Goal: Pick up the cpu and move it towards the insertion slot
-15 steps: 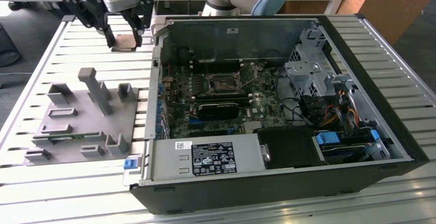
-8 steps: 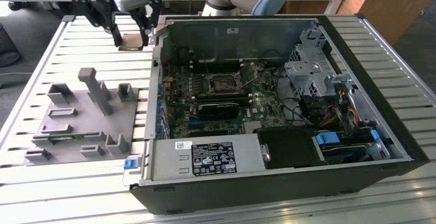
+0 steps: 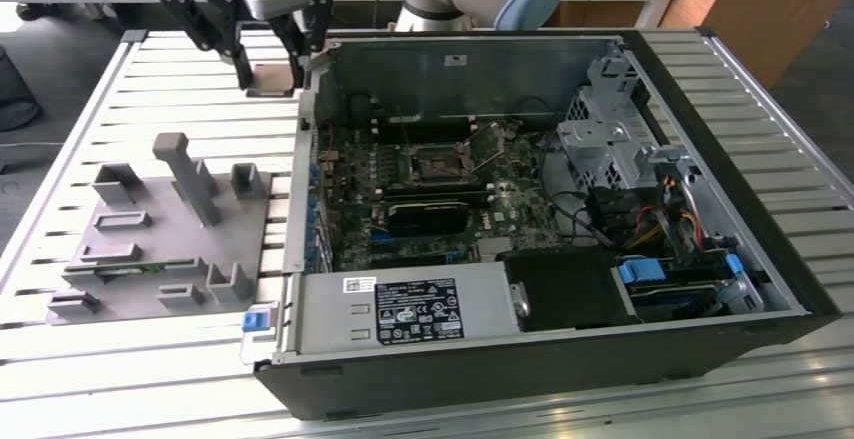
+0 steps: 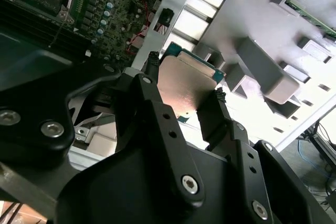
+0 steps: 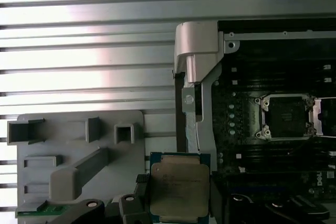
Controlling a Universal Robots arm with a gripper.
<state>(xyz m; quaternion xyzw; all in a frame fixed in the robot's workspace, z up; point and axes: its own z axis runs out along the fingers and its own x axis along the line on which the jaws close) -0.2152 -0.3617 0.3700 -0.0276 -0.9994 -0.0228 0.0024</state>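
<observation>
Fingers (image 4: 152,103) of the gripper (image 4: 184,95) are clamping the cpu (image 4: 186,85) by two opposite edges, carrying it raised above the slatted table (image 3: 200,59), just outside the open computer case (image 3: 747,209) wall. Inside that case, the insertion slot (image 3: 437,162) is sitting on the motherboard (image 3: 400,199), well apart from the chip. Beside the case, the grey plastic fixture (image 3: 160,229) is resting on the slats.

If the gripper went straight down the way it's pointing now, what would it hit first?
Probably the slatted metal table, close beside the computer case's side wall. The gripper holds the cpu just outside the case, not above the insertion slot. Depth is uncertain.
</observation>
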